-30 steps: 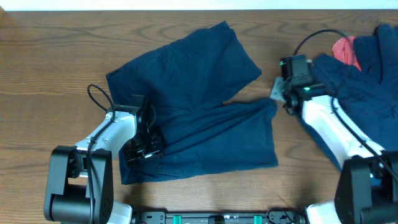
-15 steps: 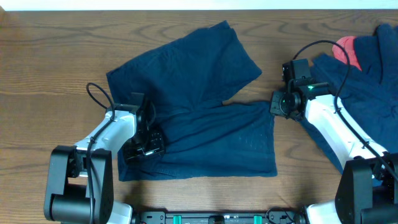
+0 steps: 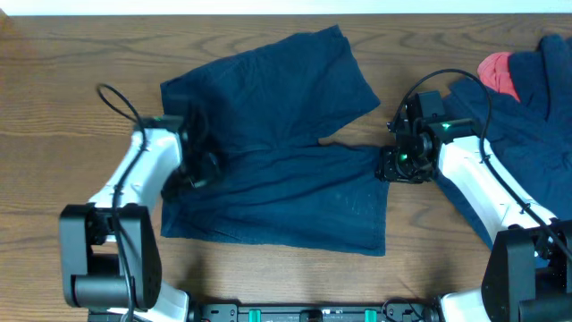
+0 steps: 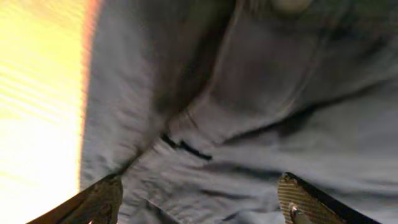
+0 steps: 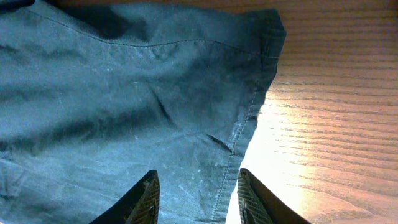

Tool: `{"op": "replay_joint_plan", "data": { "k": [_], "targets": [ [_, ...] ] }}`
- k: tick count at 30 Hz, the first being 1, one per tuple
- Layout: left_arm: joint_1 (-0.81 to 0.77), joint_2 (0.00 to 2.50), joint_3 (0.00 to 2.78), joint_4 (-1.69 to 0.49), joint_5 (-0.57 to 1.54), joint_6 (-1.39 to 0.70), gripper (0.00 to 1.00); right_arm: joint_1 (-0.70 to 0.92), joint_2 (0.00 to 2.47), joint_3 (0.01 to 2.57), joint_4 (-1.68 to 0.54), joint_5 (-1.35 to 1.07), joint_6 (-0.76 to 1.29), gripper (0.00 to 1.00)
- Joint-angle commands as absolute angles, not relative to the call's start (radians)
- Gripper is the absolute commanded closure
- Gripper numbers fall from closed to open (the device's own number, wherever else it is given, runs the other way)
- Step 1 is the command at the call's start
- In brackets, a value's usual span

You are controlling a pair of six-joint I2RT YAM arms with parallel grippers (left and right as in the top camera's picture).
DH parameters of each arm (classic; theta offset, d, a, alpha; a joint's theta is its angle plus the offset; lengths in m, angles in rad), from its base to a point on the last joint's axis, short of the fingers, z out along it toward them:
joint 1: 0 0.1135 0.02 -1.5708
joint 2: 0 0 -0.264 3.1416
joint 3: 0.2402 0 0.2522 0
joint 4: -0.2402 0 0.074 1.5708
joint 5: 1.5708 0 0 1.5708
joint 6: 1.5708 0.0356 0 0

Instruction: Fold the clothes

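The navy shorts (image 3: 268,152) lie spread flat in the middle of the table, both legs pointing right. My left gripper (image 3: 194,165) is over the waistband at their left side. In the left wrist view it (image 4: 200,182) is wide open, with the waist seam (image 4: 186,148) between the fingers. My right gripper (image 3: 394,166) is at the hem of the lower leg. In the right wrist view it (image 5: 198,175) is open and straddles the stitched hem (image 5: 239,140). A rumpled navy heap (image 3: 536,107) with a pink-red piece (image 3: 499,73) lies at the far right.
The brown wooden table (image 3: 54,107) shows bare wood left of the shorts, along the front edge, and beside the hem in the right wrist view (image 5: 336,124). My right arm (image 3: 478,183) lies against the heap. A white strip runs along the far edge.
My left gripper moved away from me along the waistband, and the shorts shifted and smoothed with it. My right gripper came down from beside the heap onto the lower leg's hem.
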State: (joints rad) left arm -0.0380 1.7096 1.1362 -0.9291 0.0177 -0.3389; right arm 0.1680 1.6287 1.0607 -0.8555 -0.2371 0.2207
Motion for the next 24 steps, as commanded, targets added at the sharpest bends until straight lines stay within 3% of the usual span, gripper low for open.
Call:
{"op": "replay_joint_plan", "data": {
  "k": [1,7,15,24],
  "targets": [
    [-0.022,1.703,1.211,-0.948,-0.012,-0.333,0.19,0.171,1.627,1.064,-0.857,-0.250,0.201,0.60],
    [-0.023,1.710,1.200,-0.876,0.018,-0.303,0.32,0.171,1.628,1.063,-0.869,-0.251,0.201,0.64],
    [-0.023,1.752,1.195,-0.789,0.149,-0.228,0.32,0.171,1.628,1.024,-0.856,-0.206,0.216,0.62],
    [-0.023,1.828,1.195,-0.775,0.145,-0.209,0.32,0.171,1.628,1.024,-0.857,-0.206,0.216,0.61]
  ]
}}
